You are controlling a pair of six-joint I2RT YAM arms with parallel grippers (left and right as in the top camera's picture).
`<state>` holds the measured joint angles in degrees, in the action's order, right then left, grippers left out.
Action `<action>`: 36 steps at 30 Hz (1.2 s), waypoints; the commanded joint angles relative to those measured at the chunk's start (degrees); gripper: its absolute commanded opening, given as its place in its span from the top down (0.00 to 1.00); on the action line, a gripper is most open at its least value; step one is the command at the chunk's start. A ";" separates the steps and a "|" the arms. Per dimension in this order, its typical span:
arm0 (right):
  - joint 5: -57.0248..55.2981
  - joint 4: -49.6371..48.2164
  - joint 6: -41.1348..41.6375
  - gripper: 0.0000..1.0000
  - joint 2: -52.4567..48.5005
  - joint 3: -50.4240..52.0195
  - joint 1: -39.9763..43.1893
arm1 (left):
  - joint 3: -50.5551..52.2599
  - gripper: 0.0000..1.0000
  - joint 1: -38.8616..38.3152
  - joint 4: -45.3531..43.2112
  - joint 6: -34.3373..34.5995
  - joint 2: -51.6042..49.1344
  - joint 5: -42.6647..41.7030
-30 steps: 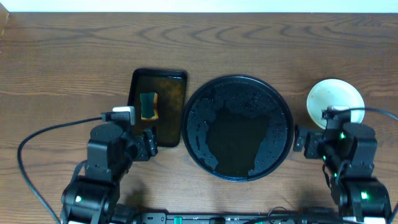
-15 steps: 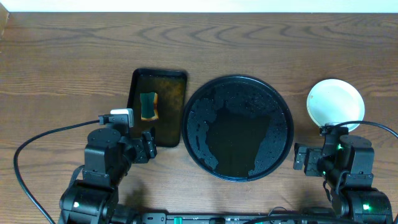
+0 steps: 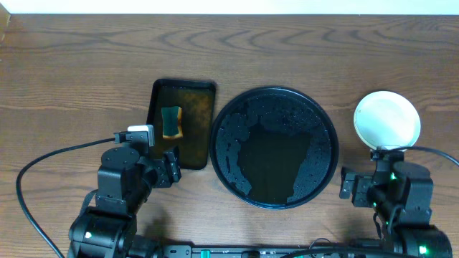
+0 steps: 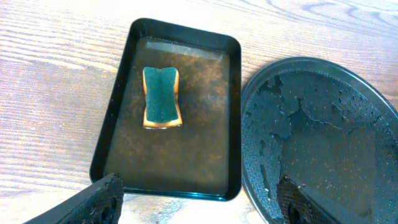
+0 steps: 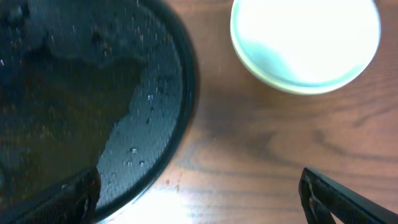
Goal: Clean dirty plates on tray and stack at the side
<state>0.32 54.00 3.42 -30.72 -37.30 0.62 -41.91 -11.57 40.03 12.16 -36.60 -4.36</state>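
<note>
You've got a brown wooden table (image 3: 79, 64) under it all, grain running side to side. Left of centre sits a black rectangular tray (image 4: 202, 143), its long side pointing away from you, with a raised rim all round. Its floor shines with a brownish, wet-looking film. And there's a sponge (image 4: 162, 98) lying flat inside, green face up, orange layer beneath, nearer the left wall than the right, touching neither.
</note>
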 commanded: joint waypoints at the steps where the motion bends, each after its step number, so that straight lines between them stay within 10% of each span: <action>1: 0.33 -3.74 -3.69 0.01 5.27 1.55 -0.33 | 0.33 0.21 -0.07 0.00 -0.31 0.00 -0.37; 22: 2.97 -59.36 -7.78 0.01 30.45 32.89 -1.86 | 0.31 0.21 -0.07 0.00 -0.31 0.00 -0.35; 36: 3.13 -49.92 -4.74 0.01 30.27 36.98 -3.37 | 0.33 0.21 -0.07 0.00 -0.31 0.00 -0.37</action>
<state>3.20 3.81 -2.96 -0.71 -0.40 -1.85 -41.71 -11.57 40.01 12.16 -36.60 -4.38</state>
